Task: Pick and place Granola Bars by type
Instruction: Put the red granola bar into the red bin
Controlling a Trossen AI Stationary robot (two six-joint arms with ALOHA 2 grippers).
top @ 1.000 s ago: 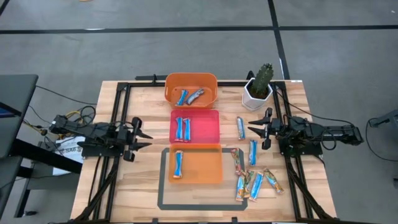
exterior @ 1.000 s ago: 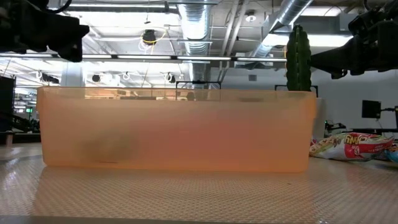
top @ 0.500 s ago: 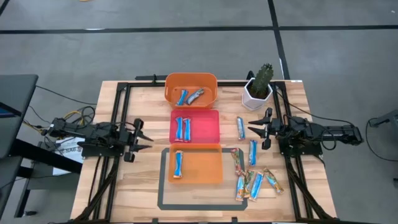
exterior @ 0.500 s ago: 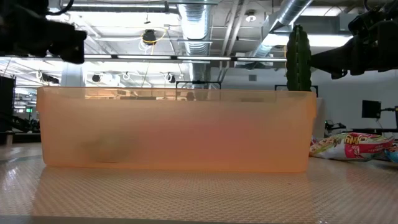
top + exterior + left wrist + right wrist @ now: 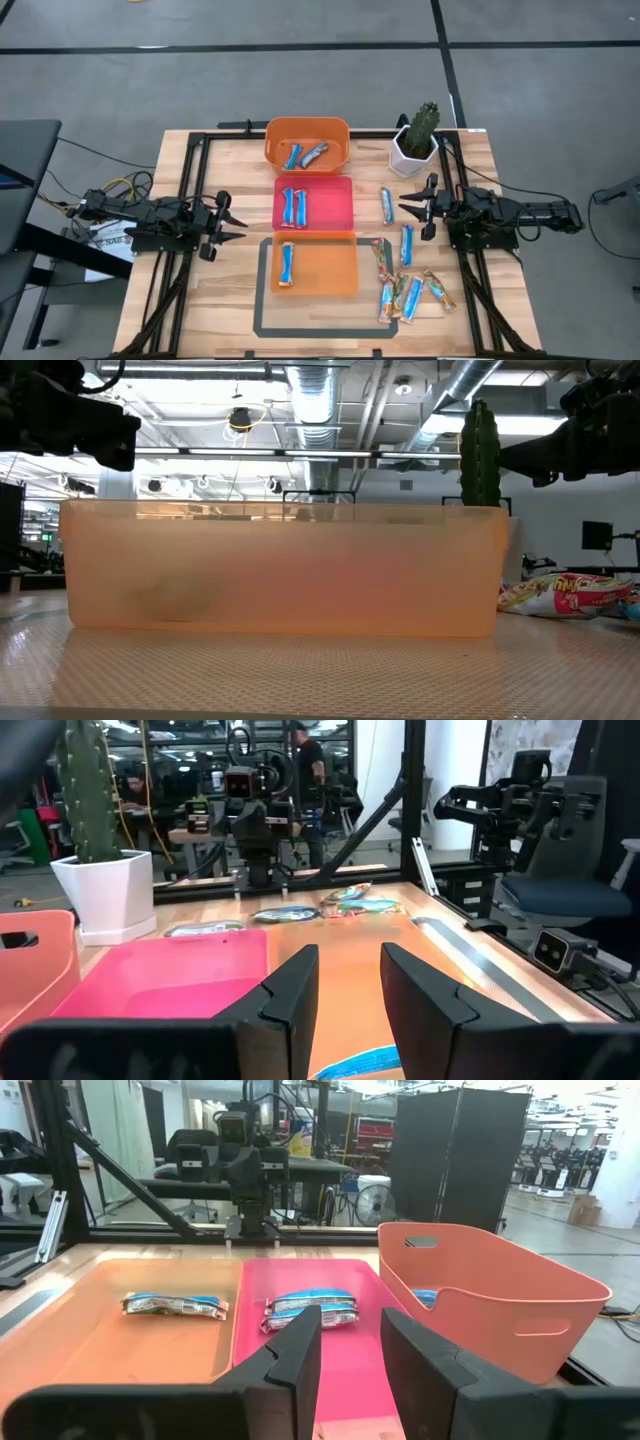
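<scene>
Several loose granola bars [image 5: 407, 270] lie on the wood at the table's right. One bar [image 5: 286, 264] lies in the near orange tray [image 5: 335, 270]. Two blue-and-white bars [image 5: 293, 207] lie in the pink tray [image 5: 335, 205]. Two more bars [image 5: 305, 154] sit in the far orange bin [image 5: 338, 135]. My left gripper [image 5: 228, 220] hovers open, left of the trays, and points at them. My right gripper [image 5: 412, 207] hovers open, right of the pink tray and above the loose bars. Nothing is between the fingers of my left gripper [image 5: 350, 980] or my right gripper [image 5: 350, 1340].
A cactus in a white pot [image 5: 415, 145] stands at the far right corner. A black frame [image 5: 200, 140] runs around the table's edges. A grey taped outline [image 5: 262, 300] surrounds the near orange tray. Bare wood lies between my left gripper and the trays.
My left arm has lowered slightly, its gripper still open and level. The bars and trays lie as before.
</scene>
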